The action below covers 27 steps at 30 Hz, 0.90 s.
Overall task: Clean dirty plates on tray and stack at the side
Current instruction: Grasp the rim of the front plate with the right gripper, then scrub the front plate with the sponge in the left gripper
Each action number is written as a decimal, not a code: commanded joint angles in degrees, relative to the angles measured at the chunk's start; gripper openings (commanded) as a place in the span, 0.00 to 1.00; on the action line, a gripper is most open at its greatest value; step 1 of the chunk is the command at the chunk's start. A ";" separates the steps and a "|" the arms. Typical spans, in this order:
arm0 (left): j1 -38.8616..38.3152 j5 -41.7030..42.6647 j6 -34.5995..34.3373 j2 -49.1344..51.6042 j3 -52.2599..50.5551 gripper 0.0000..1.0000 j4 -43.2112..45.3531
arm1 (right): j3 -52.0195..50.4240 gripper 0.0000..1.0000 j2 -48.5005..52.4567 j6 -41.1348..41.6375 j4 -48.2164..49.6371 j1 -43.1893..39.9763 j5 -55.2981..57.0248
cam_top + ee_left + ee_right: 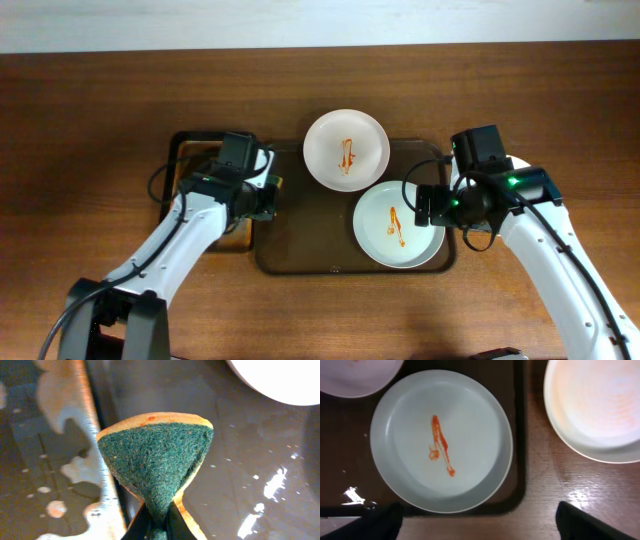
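Observation:
The large dark brown tray holds two plates. A white plate with an orange-red smear sits at its far edge. A faintly greenish plate, also smeared, sits at its right end. A third white plate with no distinct smear lies on the bare wood right of the tray; in the overhead view my right arm hides it. My left gripper is shut on a green-yellow sponge over the tray's left edge. My right gripper is open and empty over the greenish plate's near-right rim.
A smaller narrow black-rimmed tray stands left of the big tray, under my left arm, with wet pale patches in it. Bare wood-grain tabletop lies on both sides and along the front.

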 commanded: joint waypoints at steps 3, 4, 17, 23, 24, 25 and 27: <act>-3.04 1.03 0.85 0.07 -0.13 0.00 0.17 | -9.09 0.68 1.92 5.11 4.07 0.20 -1.66; -3.15 1.03 0.87 0.07 -0.13 0.00 0.15 | -10.69 0.68 2.23 5.88 5.27 0.17 -1.64; -3.15 1.07 0.66 0.07 -0.13 0.00 0.13 | -23.69 0.37 5.81 12.98 24.15 -6.91 -7.61; -3.15 2.27 0.66 0.07 -0.13 0.00 0.15 | -24.74 0.27 6.71 12.96 24.70 -6.93 -7.72; -3.15 2.29 0.66 0.07 -0.13 0.00 0.15 | -24.87 0.26 7.56 12.96 24.70 -6.93 -7.72; -3.15 2.51 0.63 0.07 -0.13 0.00 0.15 | -24.98 0.24 8.48 12.96 24.87 -6.93 -7.74; -3.15 4.00 0.63 0.07 -0.13 0.00 0.28 | -24.98 0.17 10.34 12.94 25.42 -6.93 -8.20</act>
